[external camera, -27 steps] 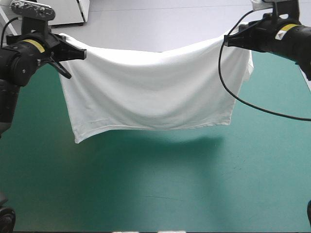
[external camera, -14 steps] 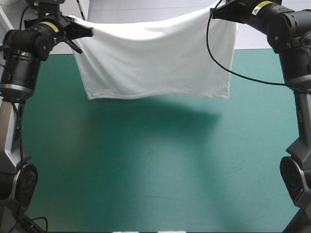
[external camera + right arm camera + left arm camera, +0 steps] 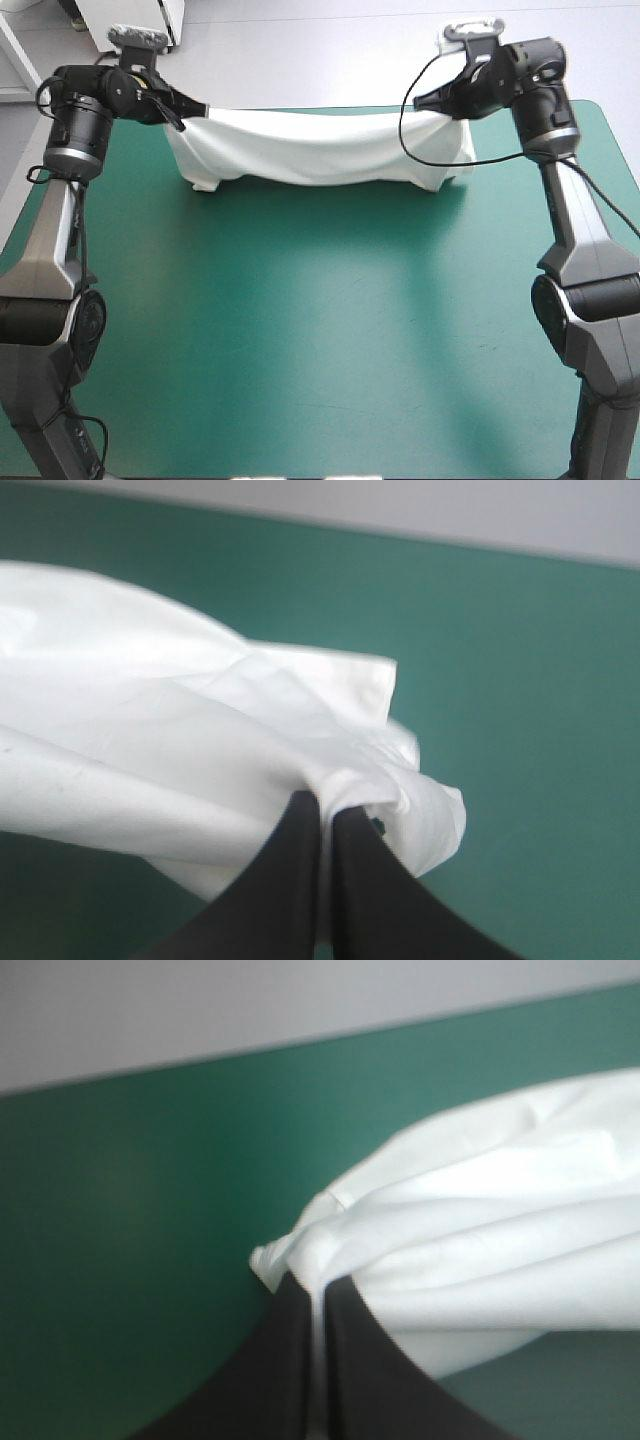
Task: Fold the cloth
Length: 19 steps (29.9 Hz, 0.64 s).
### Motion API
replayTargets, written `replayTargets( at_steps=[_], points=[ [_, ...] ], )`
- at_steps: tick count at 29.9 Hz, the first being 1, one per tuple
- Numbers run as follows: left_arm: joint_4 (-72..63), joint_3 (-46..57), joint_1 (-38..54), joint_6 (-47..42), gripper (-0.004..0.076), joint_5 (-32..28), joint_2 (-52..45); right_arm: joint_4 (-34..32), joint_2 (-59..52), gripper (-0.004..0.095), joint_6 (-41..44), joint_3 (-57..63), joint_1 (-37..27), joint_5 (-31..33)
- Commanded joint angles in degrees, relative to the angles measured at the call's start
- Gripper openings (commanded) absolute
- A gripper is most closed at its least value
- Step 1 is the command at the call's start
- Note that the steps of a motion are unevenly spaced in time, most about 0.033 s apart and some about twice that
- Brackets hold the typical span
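Observation:
The white T-shirt (image 3: 315,150) stretches as a long sagging band across the far part of the teal-green table, its lower folds resting on the cover. My left gripper (image 3: 196,108) is shut on the T-shirt's left top corner. My right gripper (image 3: 428,103) is shut on the right top corner. Seen from the left wrist, the black fingers (image 3: 290,1360) meet in a point with the T-shirt (image 3: 480,1250) bunched ahead of them. The right wrist view shows the same, fingers (image 3: 350,880) pinching the T-shirt (image 3: 170,740) well above the cover.
The table's far edge (image 3: 330,108) runs just behind the T-shirt. A wide stretch of teal-green cover (image 3: 320,330) lies between the T-shirt and the near edge. The right arm's black cable (image 3: 420,150) loops down in front of the T-shirt's right end.
Both grippers have carried the T-shirt away toward the far edge and lowered it. Earlier it hung free as a wide sheet; now its lower part rests bunched on the cover.

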Motion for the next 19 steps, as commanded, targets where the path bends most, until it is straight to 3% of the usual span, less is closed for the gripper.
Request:
replayTargets(
  at_steps=[1, 8, 15, 19],
  points=[
    [-3.8, -1.3, 0.0, 0.5, -0.0009, 4.1, 0.2, 4.8, -0.7, -0.0019, 0.6, 2.1, -0.2, -0.6],
    [-9.7, 10.0, 0.0, 3.9, -0.0009, 4.8, -2.2, 7.9, -4.4, -0.0019, -0.3, 17.1, 0.0, -0.6],
    [-5.3, 35.5, 0.0, 3.1, -0.0009, -1.4, -13.1, 6.3, -17.2, -0.0019, -1.9, 37.7, 0.0, -3.3],
    [-6.3, 48.5, 0.0, 2.2, -0.0009, -4.7, -20.6, 5.9, -23.4, -0.0019, -2.2, 48.8, 0.0, -1.7]
  ],
)
